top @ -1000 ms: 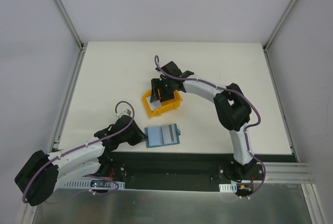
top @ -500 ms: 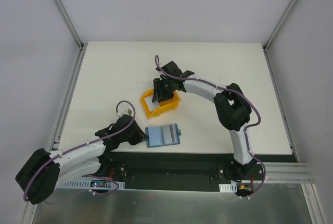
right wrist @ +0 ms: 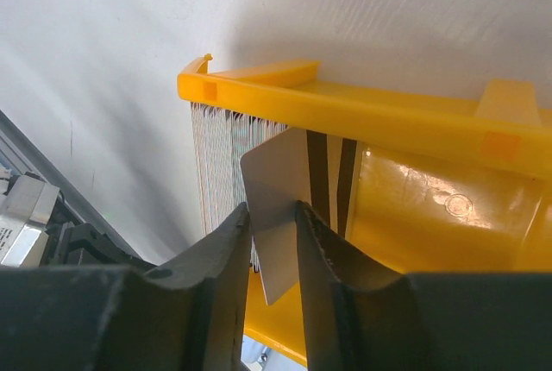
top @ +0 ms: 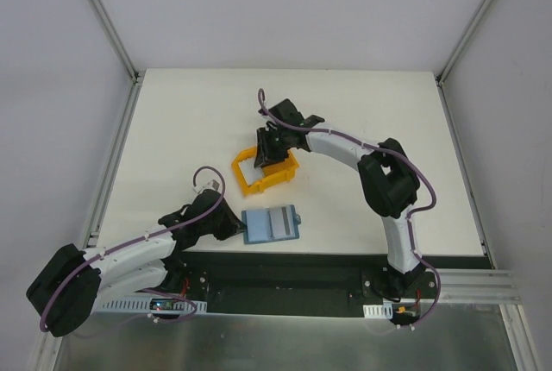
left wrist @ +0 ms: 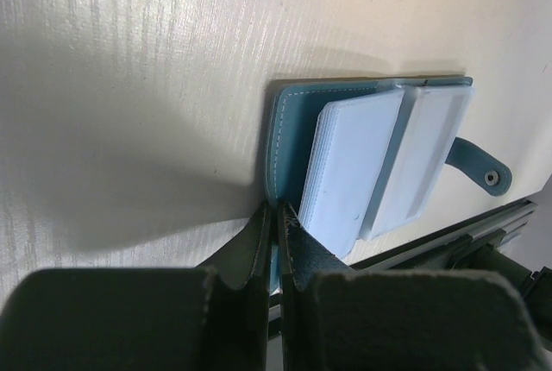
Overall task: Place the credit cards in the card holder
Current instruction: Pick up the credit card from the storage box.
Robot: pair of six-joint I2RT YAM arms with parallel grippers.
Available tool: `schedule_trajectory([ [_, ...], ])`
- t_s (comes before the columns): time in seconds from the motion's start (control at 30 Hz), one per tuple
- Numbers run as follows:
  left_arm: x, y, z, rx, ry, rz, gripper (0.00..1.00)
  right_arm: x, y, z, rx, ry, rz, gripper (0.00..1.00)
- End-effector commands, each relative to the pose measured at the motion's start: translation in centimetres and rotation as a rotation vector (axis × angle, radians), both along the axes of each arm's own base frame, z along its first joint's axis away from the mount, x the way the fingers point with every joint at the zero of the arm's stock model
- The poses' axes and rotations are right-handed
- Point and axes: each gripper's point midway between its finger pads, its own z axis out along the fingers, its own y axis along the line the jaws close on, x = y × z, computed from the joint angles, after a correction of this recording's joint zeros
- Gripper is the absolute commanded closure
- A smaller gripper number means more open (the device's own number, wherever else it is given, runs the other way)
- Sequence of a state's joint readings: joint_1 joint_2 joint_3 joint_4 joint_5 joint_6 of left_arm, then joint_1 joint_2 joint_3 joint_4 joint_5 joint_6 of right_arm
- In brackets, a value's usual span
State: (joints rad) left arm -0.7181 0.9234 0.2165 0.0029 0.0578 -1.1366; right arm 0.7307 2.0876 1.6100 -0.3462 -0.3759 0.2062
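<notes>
The card holder (top: 271, 223) lies open near the table's front edge, teal outside (left wrist: 289, 129) with pale blue pockets (left wrist: 354, 164) and a snap tab (left wrist: 483, 172). My left gripper (top: 236, 228) is shut on the holder's left edge (left wrist: 278, 216), pinning it in place. My right gripper (top: 267, 152) is over the yellow bin (top: 269, 178) and is closing on one pale grey-white credit card (right wrist: 276, 190) between its fingertips (right wrist: 272, 216). Several more credit cards (right wrist: 220, 155) stand on edge in a row inside the bin.
The yellow bin's near wall (right wrist: 371, 112) stands just beyond my right fingers. The table's black front edge (top: 328, 263) runs close in front of the card holder. Metal frame rails (top: 112, 172) border the white table.
My right gripper has closed further around the card. The left arm and the card holder have not moved.
</notes>
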Motion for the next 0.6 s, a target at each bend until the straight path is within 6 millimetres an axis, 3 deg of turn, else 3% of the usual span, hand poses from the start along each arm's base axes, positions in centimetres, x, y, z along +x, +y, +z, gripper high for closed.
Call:
schedule_trajectory([
  [0.0,-0.9,0.9,-1.2,0.056,0.045,-0.019,1.0,-0.2,0.3,3.8,0.064,-0.044,0.018,0.73],
  [0.27,-0.9,0.8,-1.1,0.055,0.045,-0.024,1.0,0.5,-0.8,4.5,0.027,-0.096,-0.006,0.8],
  [0.47,-0.9,0.9,-1.2,0.054,0.045,-0.019,1.0,2.2,-2.3,5.3,-0.048,-0.169,-0.035,1.0],
  [0.57,-0.9,0.9,-1.2,0.053,0.045,-0.021,1.0,2.7,-2.7,5.7,-0.064,-0.19,-0.034,1.0],
])
